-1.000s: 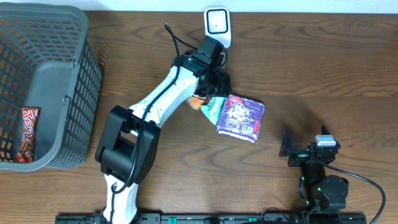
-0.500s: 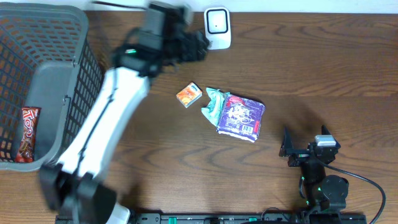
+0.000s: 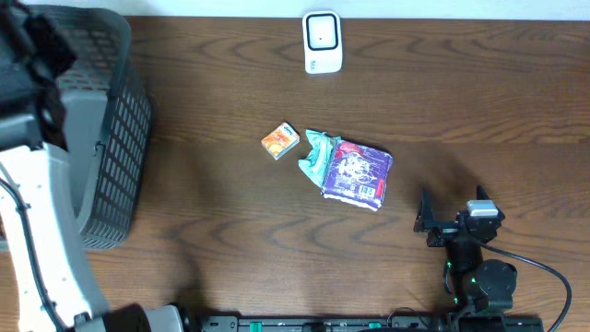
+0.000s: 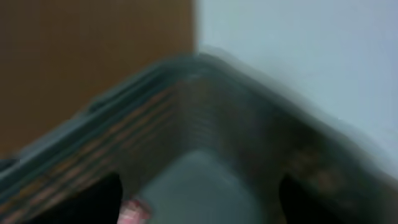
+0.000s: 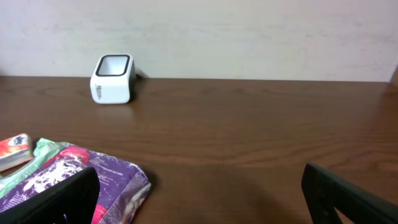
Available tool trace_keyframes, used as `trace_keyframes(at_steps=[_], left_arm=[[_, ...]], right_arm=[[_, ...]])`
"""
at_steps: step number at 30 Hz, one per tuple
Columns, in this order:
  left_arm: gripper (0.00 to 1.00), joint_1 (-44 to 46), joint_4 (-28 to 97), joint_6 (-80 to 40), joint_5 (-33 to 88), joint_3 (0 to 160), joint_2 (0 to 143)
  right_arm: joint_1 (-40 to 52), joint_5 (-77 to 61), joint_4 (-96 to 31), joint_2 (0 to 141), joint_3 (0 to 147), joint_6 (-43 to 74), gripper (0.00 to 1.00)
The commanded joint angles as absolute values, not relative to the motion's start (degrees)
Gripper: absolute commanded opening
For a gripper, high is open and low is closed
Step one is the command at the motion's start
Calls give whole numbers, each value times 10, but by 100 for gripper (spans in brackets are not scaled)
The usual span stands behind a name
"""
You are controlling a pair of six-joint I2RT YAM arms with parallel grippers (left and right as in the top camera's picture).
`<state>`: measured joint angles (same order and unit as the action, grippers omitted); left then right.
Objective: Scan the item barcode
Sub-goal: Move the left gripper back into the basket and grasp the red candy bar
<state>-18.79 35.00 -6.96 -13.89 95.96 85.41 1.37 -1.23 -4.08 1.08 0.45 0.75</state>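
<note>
**Overhead view.** The white scanner point(image 3: 323, 41) stands at the far edge of the table point(image 3: 479, 111). Near the middle lie the items: a small orange box point(image 3: 279, 141) and, just beside it, a green packet point(image 3: 316, 155) touching a purple packet point(image 3: 358, 172). All are well apart from both grippers. The left arm point(image 3: 37, 212) crosses the grey basket point(image 3: 111, 138) and hides part of its inside.

**Left wrist view (blurred).** This looks into a basket corner. The left gripper point(image 4: 199, 199) has its dark fingers spread, with nothing clamped. A pinkish patch point(image 4: 134, 213) is too blurred to identify.

**Right wrist view.** The low angle shows the scanner's side face and a pale wall point(image 5: 249, 31). The right gripper point(image 5: 200, 180) is spread wide and empty, with the packets to one side of it.
</note>
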Motion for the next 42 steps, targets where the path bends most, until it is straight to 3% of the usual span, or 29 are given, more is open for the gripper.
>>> trace_keyframes(at_steps=[1, 8, 15, 25, 38, 39, 40, 42], left_arm=[[80, -246, 379, 19, -175, 946, 908], [80, -319, 426, 60, -175, 910, 991], [72, -331, 411, 117, -174, 889, 1056], [73, -366, 402, 197, -172, 889, 1161], [72, -395, 404, 216, -63, 876, 1232], [68, -395, 404, 216, -63, 874, 1234], [57, -395, 405, 216, -64, 873, 1235], [24, -395, 405, 216, -64, 873, 1235]], right_arm=[[18, -9, -43, 9, 3, 3, 99], [18, -9, -43, 9, 3, 3, 99], [18, -9, -43, 9, 3, 3, 99], [18, -9, -43, 9, 3, 3, 99], [18, -9, -43, 9, 3, 3, 99], [18, -9, -43, 9, 3, 3, 99], [18, -9, -43, 9, 3, 3, 99], [18, -9, -43, 9, 3, 3, 99]])
